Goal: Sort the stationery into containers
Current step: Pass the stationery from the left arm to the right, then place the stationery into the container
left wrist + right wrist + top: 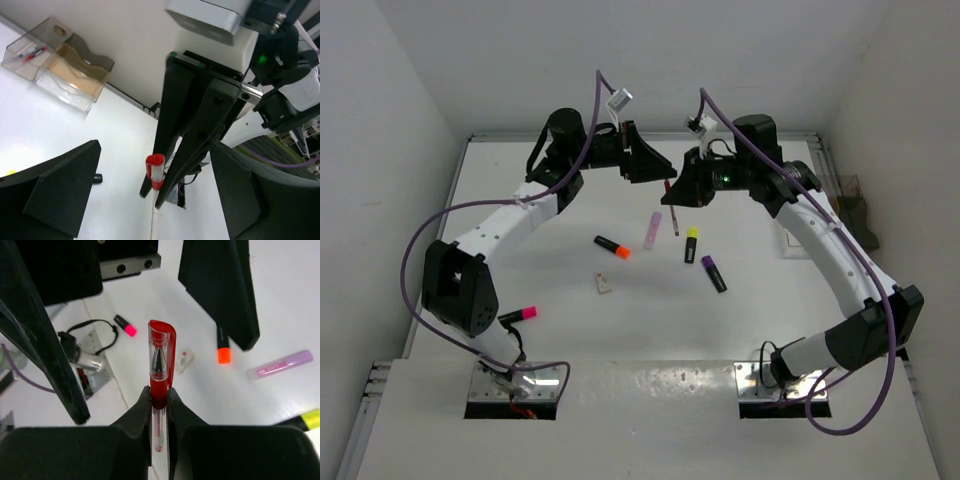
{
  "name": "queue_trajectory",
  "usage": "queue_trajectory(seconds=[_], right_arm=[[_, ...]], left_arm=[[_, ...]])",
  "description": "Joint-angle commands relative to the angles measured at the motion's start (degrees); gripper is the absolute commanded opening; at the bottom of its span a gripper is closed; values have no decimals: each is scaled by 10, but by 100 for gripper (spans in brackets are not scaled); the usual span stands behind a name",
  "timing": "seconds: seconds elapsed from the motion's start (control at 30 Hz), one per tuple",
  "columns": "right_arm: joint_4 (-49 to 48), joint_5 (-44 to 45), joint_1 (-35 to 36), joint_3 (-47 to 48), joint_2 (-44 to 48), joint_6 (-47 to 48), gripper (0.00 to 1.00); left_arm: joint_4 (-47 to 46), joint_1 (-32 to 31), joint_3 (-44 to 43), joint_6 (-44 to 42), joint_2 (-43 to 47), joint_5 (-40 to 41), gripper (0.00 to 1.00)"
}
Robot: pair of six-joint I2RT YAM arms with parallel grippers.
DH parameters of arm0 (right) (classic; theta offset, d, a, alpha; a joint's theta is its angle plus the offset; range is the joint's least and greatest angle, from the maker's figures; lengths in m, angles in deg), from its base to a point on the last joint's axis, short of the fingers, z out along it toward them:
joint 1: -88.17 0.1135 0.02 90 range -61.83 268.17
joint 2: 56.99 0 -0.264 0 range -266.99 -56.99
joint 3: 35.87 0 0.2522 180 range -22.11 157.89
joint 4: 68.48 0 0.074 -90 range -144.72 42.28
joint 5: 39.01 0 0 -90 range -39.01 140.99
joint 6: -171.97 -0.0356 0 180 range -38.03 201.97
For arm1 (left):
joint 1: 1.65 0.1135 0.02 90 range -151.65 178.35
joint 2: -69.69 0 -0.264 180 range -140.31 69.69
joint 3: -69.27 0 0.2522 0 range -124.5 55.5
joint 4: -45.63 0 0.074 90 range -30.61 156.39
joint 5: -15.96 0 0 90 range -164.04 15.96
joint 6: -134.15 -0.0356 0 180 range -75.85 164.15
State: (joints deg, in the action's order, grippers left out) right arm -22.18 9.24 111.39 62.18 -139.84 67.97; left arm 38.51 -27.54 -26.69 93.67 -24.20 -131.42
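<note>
White walls [410, 80] and a white table [740, 330] frame the scene. Above the far middle of the table, the red pen [161, 365] is held off the surface. It is pinched on its barrel just below the cap by the right gripper [160, 402], whose jaws are pressed onto it. The left gripper [648, 162] is set opposite, jaws spread wide, one finger on either side of the capped end, and nothing is touched by them.

A hand-over between the arms is judged to be in hand, though its direction cannot be told. For it to be done well, the pen should be centred between the open fingers. One pinch should not be released until the other is shut firmly on free barrel.

The pinch itself is shown most clearly by the right wrist camera. The same view takes in things lying on the table below: an orange highlighter [223, 352], a lilac marker [280, 365], an eraser [184, 360], a pink highlighter [125, 326] and a yellow highlighter [307, 419]. The containers [55, 60] are shown clearly only by the left wrist camera: a clear compartment with pens in it, touching an amber one. A purple highlighter [714, 273] is seen only from overhead.
</note>
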Motion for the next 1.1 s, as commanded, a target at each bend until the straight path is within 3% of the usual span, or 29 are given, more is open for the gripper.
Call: queue_trajectory(seconds=[0.0, 0.13, 0.17, 0.2, 0.27, 0.37, 0.5, 0.6, 0.9, 1.07], right_arm=[[17, 26, -12, 21, 18, 67, 0], [122, 101, -40, 82, 1, 276, 0], [158, 167, -43, 90, -5, 341, 0], [155, 199, -62, 78, -6, 444, 0], [102, 260, -113, 23, -4, 559, 0], [17, 301, -162, -23, -17, 670, 0], [-107, 346, -229, -102, -42, 759, 0], [-189, 325, -286, -123, -69, 811, 0], [-279, 275, -372, -99, -178, 909, 0], [-238, 273, -393, -28, -240, 943, 0]], left_arm=[[34, 28, -20, -20, 29, 16, 100], [102, 94, -29, -78, 17, 39, 100], [101, 107, -26, -79, 14, 36, 100], [100, 126, -24, -80, 10, 32, 100], [96, 143, -17, -80, -1, 16, 100], [82, 148, 8, -77, -5, 12, 100], [52, 147, 45, -69, 1, 11, 100], [44, 148, 56, -70, 2, 9, 100], [16, 146, 79, -63, -10, 9, 100], [9, 149, 80, -48, -24, 3, 100]])
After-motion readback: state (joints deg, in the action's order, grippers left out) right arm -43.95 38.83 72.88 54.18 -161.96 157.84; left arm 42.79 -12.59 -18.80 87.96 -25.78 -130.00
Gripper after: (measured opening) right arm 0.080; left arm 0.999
